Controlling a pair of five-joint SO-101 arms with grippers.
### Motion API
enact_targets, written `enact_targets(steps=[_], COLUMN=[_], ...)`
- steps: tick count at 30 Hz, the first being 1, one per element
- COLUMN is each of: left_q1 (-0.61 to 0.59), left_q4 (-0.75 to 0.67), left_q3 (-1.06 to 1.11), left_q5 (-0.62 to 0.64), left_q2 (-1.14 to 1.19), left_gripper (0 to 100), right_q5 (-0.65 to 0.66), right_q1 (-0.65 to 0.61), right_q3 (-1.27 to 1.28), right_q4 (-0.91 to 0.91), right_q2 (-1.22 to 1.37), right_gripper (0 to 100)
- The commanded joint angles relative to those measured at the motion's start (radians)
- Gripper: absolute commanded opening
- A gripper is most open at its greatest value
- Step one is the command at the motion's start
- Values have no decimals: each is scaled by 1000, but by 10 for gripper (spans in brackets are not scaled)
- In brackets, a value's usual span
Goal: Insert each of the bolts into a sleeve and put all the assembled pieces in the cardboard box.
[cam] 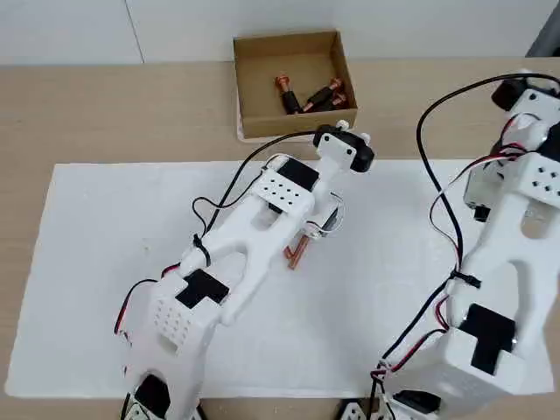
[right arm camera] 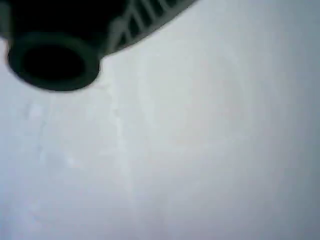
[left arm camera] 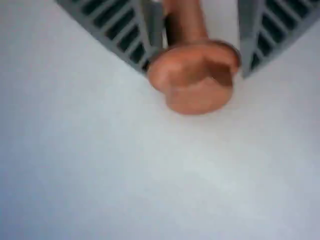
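In the left wrist view my left gripper [left arm camera: 197,55] is shut on a copper bolt [left arm camera: 195,75], whose head points at the camera just above the white mat. From above, the same bolt [cam: 297,249] slants down out of the left gripper [cam: 317,229] near the mat's middle. My right gripper [right arm camera: 100,30] holds a black sleeve [right arm camera: 52,60] with its open end showing, over the mat; in the high view it sits at the right edge [cam: 479,203], mostly hidden by the arm. The cardboard box [cam: 293,39] at the back holds several assembled pieces [cam: 311,94].
A white mat [cam: 105,262] covers the wooden table between the arms and the box. Black cables loop from both arms, one [cam: 429,166] arching over the mat's right side. The left half of the mat is bare.
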Motion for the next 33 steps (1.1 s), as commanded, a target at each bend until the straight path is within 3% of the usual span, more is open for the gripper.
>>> enact_targets(steps=[1,22,27,33], left_q1=[-8,-9,-3,-2], left_q4=[14,84,84,104], left_q3=[8,4,4,4], left_q5=[-9,-5,-8,-5], left_q2=[12,121,121,121], left_gripper=[73,68,6,5], right_q5=[2,2,2,2], right_q1=[12,12,12,12], right_q3=[-3,-3,-3,-3], right_q4=[5,5,5,5], right_q2=[-61,-61,-61,-61], right_gripper=[3,3,3,3])
